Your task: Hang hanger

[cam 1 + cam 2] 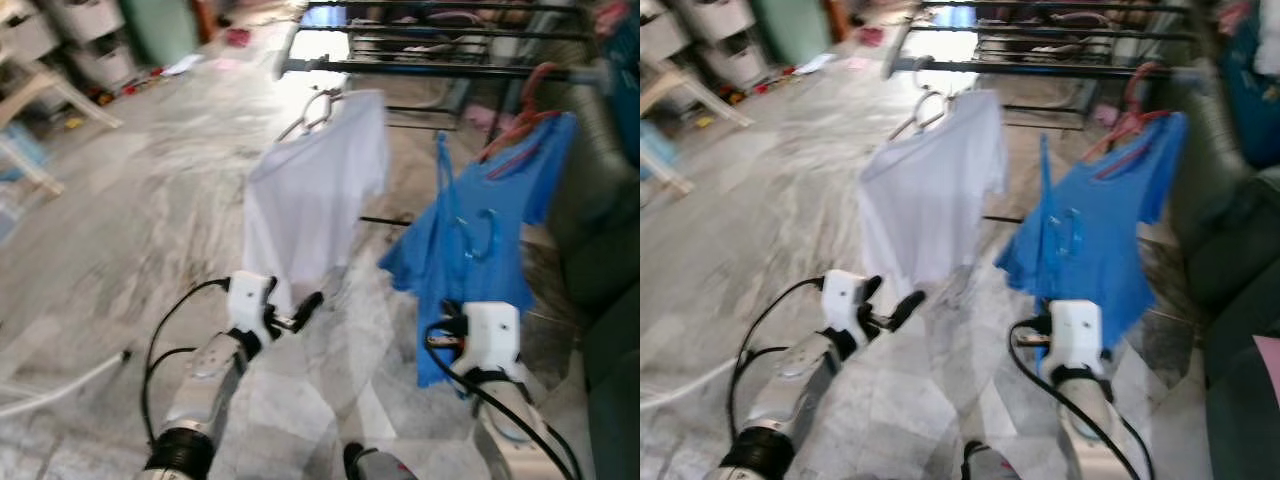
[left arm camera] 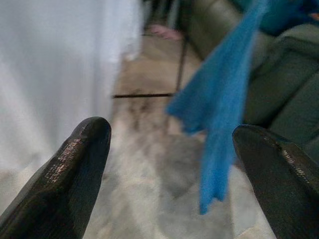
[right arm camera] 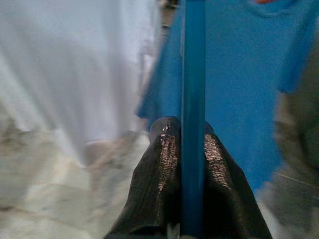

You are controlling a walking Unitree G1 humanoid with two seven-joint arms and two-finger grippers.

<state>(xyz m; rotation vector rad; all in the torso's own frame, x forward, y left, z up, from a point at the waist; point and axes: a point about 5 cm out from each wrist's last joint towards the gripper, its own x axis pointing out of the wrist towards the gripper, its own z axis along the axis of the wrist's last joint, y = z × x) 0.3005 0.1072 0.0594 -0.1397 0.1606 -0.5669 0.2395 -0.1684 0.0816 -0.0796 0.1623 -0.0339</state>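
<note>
Pinching a blue hanger (image 3: 193, 99) between its two pressed-together black fingers (image 3: 159, 184), the right hand (image 3: 184, 144) holds it upright in front of a blue T-shirt (image 1: 470, 240). The hanger's hook (image 1: 487, 232) rises against that shirt, which hangs from a red hanger (image 1: 522, 118) on the black drying rack (image 1: 440, 68). The left hand (image 1: 300, 312), fingers spread apart and holding nothing, sits low beside the hem of a white T-shirt (image 1: 315, 190) that hangs on a wire hanger (image 1: 312, 110) from the same rack. A grey marble floor (image 1: 130, 220) lies beneath, with a dark green sofa (image 1: 600, 260) at the right.
</note>
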